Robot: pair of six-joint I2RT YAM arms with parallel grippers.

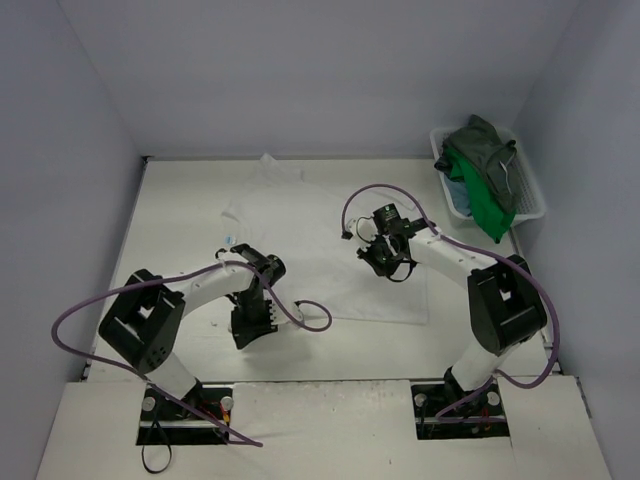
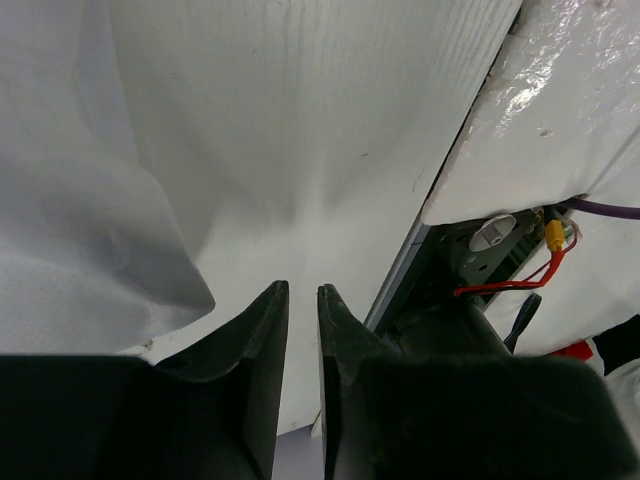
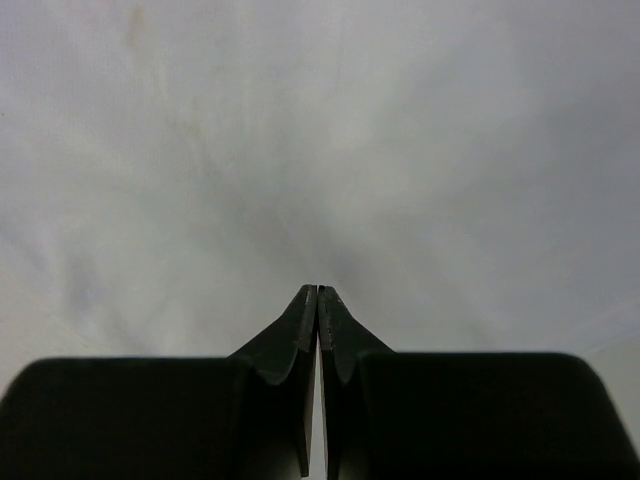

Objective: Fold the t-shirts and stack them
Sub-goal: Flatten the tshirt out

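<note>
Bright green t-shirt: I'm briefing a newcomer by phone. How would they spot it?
At the table's far right corner sits a white mesh basket. The bright green t-shirt spills over its near side, beneath a dark grey-green shirt; nothing else there is vivid green.

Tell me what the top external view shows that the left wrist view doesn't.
Only top external: the white plastic mesh basket at the far right, holding a dark grey-green shirt and a bright green shirt, plus the right arm's claw. Only left wrist: the red and yellow wires at the arm's base, and the narrow empty gap between the left claw's fingers. Both: the white cloth t-shirt lying on the white table.
</note>
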